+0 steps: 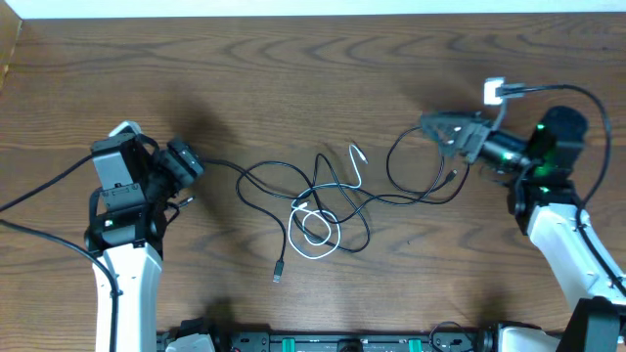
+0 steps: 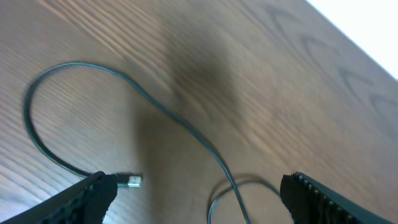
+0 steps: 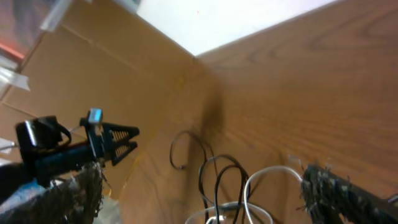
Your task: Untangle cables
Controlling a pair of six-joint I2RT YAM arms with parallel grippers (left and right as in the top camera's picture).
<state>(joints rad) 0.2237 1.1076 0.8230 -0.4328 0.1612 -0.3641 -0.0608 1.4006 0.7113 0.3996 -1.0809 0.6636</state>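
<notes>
Cables [image 1: 318, 210] between left tool [image 1: 186, 181] and right tool [image 1: 443, 135], seemingly loose.

Dark wood-grain table [image 1: 293, 59], with a white strip [image 1: 313, 8] along its far edge, a brown cardboard wall [image 3: 112, 74] standing at its far left corner, and a black rail with green fittings [image 1: 342, 343] along its near edge
</notes>
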